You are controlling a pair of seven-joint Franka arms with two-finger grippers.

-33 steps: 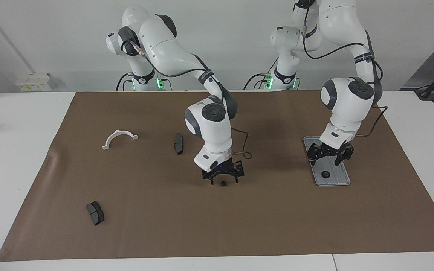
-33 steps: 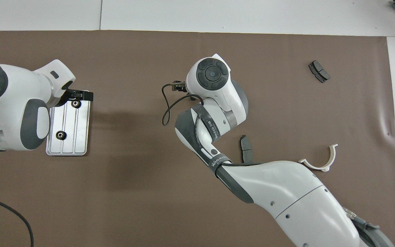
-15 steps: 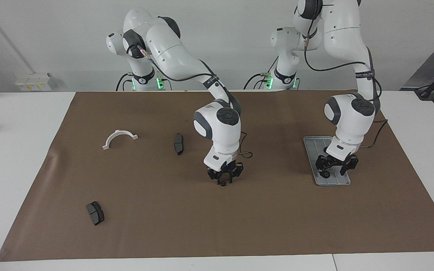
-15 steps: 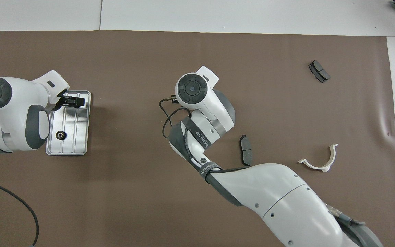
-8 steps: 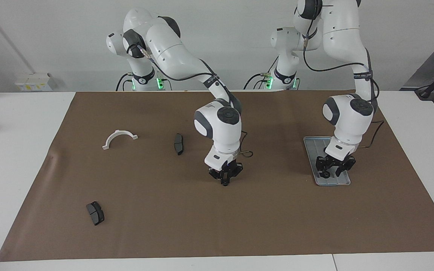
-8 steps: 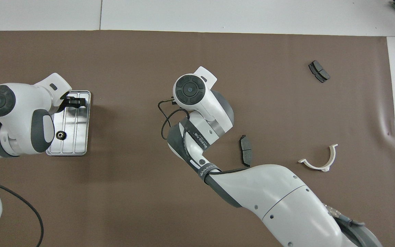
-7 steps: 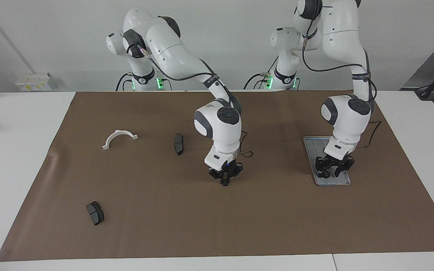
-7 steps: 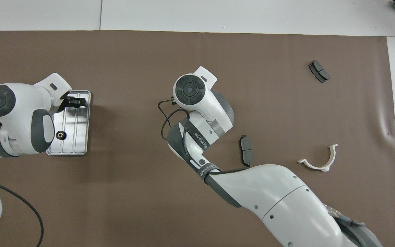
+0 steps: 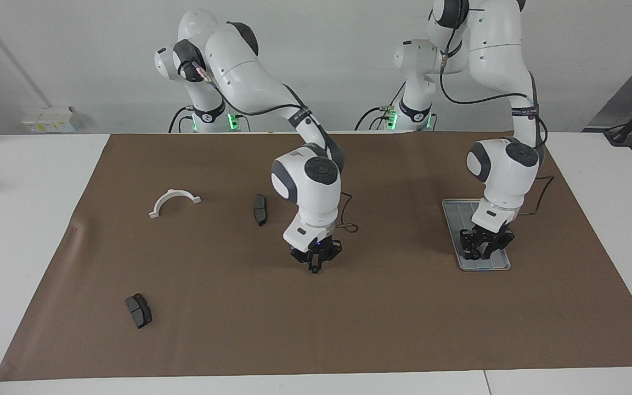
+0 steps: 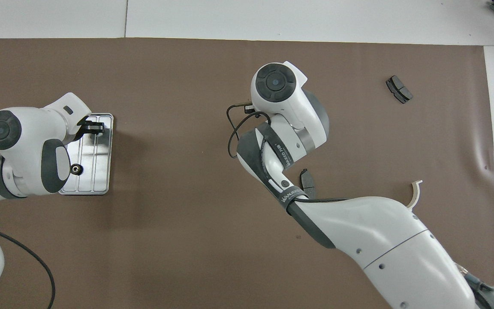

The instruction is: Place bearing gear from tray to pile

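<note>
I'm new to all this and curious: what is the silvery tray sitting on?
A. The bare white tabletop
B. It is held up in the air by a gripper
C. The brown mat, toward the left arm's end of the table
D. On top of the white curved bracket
C: the tray lies flat on the brown mat, with the left gripper down over it.

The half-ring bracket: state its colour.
White; the half-ring bracket shows best in the facing view.
</note>
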